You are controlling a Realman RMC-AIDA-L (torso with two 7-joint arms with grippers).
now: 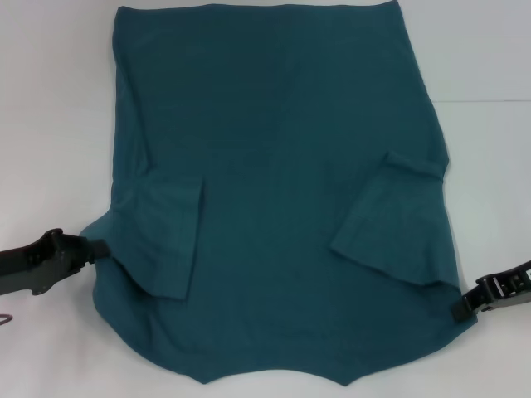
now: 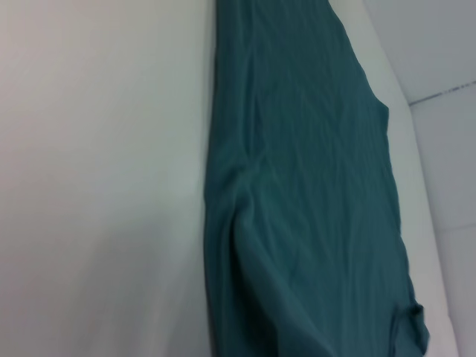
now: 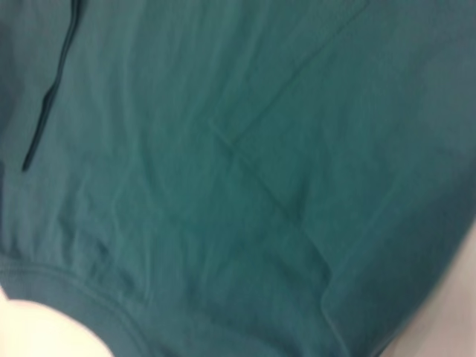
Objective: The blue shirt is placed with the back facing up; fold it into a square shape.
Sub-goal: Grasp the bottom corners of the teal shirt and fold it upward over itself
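**Two pincers at the shoulders of a half-folded shirt**

The left gripper (image 1: 98, 246) sits at the left edge of the blue shirt (image 1: 282, 157), its black, blocky body angling in from the side and its tip touching the cloth where the fabric bulges outward. Its fingers are pinched on the edge. The right gripper (image 1: 458, 308) meets the opposite edge low on the right, dark tip against the fabric; its fingers look closed on the hem, though the contact is small and the hold is uncertain.

The shirt lies flat on a pale, smooth white table (image 1: 50, 124), filling most of the head view, plain side up with no lettering showing. It is soft matte knit in dark teal-blue, lightly creased. Both short sleeves are folded inward onto the body, each forming a slanted rectangular flap with a stitched cuff. The far hem runs straight; the near edge curves and ends in two small points.

The left wrist view shows the cloth (image 2: 297, 186) as a long wrinkled band on the white surface. The right wrist view is filled with fabric (image 3: 238, 178), a seamed flap edge and a ribbed curved band.
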